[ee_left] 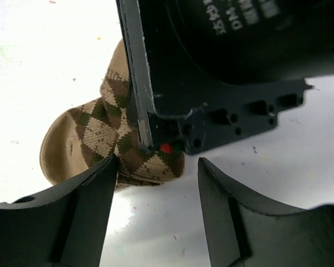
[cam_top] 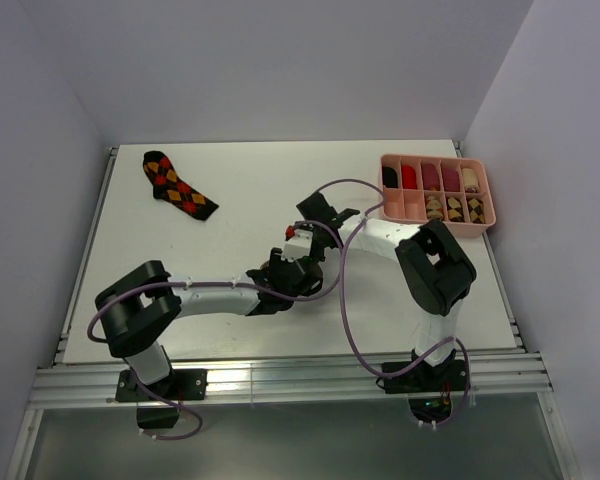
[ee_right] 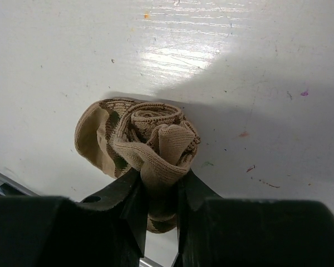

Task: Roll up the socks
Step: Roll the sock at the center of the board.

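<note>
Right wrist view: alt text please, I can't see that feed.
The right gripper is shut on a tan sock, pinching one end between its fingers. The sock is coiled into a loose roll, its spiral facing the camera, on the white table.

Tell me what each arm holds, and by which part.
The right fingers pinch the rolled tan-brown argyle fabric sock by its near folded end. The left fingers are open, holding nothing.
</note>
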Motion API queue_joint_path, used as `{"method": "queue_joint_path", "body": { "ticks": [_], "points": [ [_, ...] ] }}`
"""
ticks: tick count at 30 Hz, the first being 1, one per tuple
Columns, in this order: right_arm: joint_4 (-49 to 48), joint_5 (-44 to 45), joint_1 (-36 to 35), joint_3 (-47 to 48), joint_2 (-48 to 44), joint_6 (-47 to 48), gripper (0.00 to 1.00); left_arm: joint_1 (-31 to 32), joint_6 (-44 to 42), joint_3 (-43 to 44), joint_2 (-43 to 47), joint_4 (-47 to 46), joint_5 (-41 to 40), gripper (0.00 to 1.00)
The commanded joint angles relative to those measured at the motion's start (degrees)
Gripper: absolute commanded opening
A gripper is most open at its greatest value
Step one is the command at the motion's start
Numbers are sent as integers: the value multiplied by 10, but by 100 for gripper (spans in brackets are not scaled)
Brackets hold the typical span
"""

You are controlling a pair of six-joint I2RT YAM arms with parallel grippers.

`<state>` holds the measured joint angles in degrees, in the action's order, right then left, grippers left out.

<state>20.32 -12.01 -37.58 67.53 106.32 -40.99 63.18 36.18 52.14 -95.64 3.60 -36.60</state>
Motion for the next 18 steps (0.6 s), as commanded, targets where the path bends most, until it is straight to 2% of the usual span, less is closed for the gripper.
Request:
{"method": "queue_joint_path", "body": {
  "ticks": [1, 4, 5, 7, 8, 10, 11, 14, 18],
  "points": [
    [53, 17, -14, 9, 24, 13, 0, 5, 9, 30, -26, 19, -39, 63],
    [51, 12, -15, 9, 24, 13, 0, 5, 38, 37, -48, 47, -44, 51],
    [49, 9, -15, 9, 23, 12, 0, 5, 47, 39, -59, 56, -44, 35],
    [40, 0, -14, 2, 20, 9, 0, 4, 72, 41, -67, 76, -46, 21],
    [36, -3, -15, -1, 15, 7, 0, 4, 79, 38, -69, 88, -45, 10],
    [20, -13, -15, -11, 4, 3, 0, 0, 99, 25, -59, 91, -32, 1],
    [14, -17, -15, -13, -1, 0, 1, -2, 107, 17, -51, 89, -23, 1],
    [-14, -36, -14, -27, -22, -9, 13, -21, 133, -24, -6, 64, 26, 1],
    [-74, -57, -9, -47, -56, -28, 39, -67, 181, -95, 60, 14, 120, 1]
  ]
}}
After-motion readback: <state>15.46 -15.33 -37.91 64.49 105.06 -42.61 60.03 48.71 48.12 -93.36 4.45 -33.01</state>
